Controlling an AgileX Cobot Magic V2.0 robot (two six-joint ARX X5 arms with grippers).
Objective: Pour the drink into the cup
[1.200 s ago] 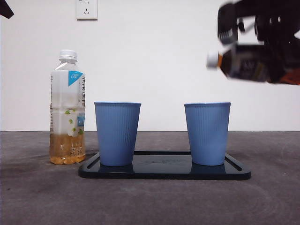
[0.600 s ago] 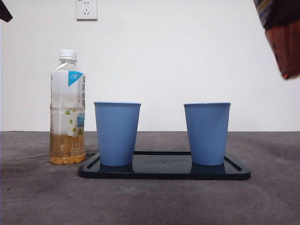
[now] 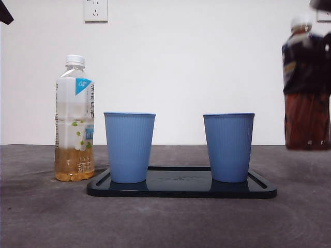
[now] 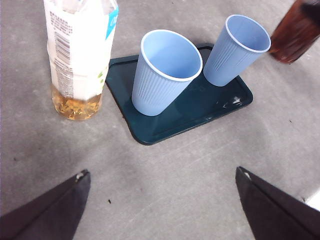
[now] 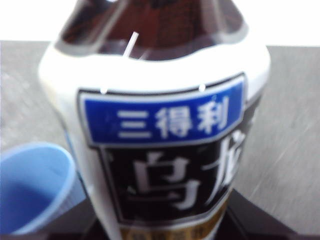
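A dark tea bottle (image 3: 306,88) with a white cap is upright and blurred at the far right, beside the tray's right end. My right gripper (image 5: 162,225) is shut on this bottle (image 5: 160,130), whose label fills the right wrist view. Its base is still above the table. Two blue cups sit on the black tray (image 3: 181,190), the left cup (image 3: 129,147) and the right cup (image 3: 228,147); the right one is nearer the dark bottle (image 4: 296,32). My left gripper (image 4: 162,171) hangs open above the bare table in front of the tray.
A pale bottle (image 3: 75,119) with a white cap and a little amber drink at its bottom stands on the table just left of the tray. A wall with a socket (image 3: 95,10) closes off the back. A black arm tip (image 3: 6,13) shows at the top left corner.
The dark bottle lay tipped on its side high above the right cup a second ago. It has swung upright and come down to the right of the tray. Cups and pale bottle have not moved.
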